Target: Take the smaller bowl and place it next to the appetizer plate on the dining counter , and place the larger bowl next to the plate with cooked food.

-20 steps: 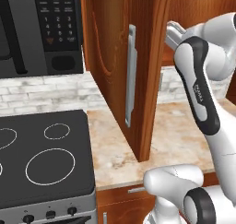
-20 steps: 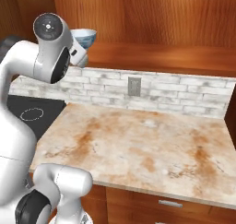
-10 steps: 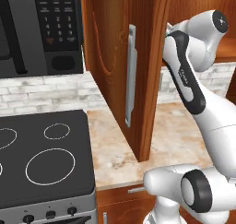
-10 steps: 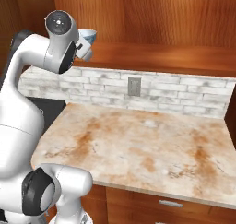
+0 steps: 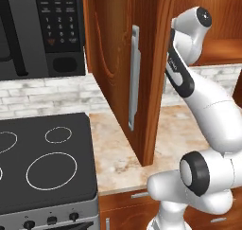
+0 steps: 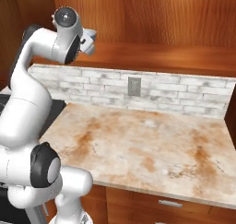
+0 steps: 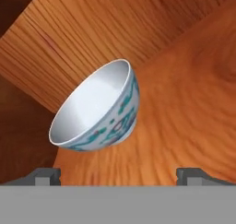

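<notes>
Your two-finger pincer stands wide open, its two dark fingertips spread far apart at the bottom of the hand view, and nothing sits between them. Just ahead of it you see the smaller bowl, a deep round piece, plain white inside with a blue-and-white pattern and small reddish marks outside. It appears tilted there because the hand is rolled; the pincer does not touch it. The bowl rests on the brown wooden shelf of the open wall cupboard, with the cupboard's wooden inner wall behind it.

In the right base view you can pick out the bowl's pale rim just right of the arm's raised white wrist, at shelf height on the left end of the cupboard. Below the shelf runs a backsplash of white-grey brick with a grey wall socket, and beneath that a beige stone worktop with rust marbling, with brown wood drawer fronts along its near edge.

In the left base view the arm reaches up behind the open brown wooden cupboard door, which carries a long grey handle. Left of the door you have a black microwave with a keypad up high, and a black glass cooktop with white ring markings below it.
</notes>
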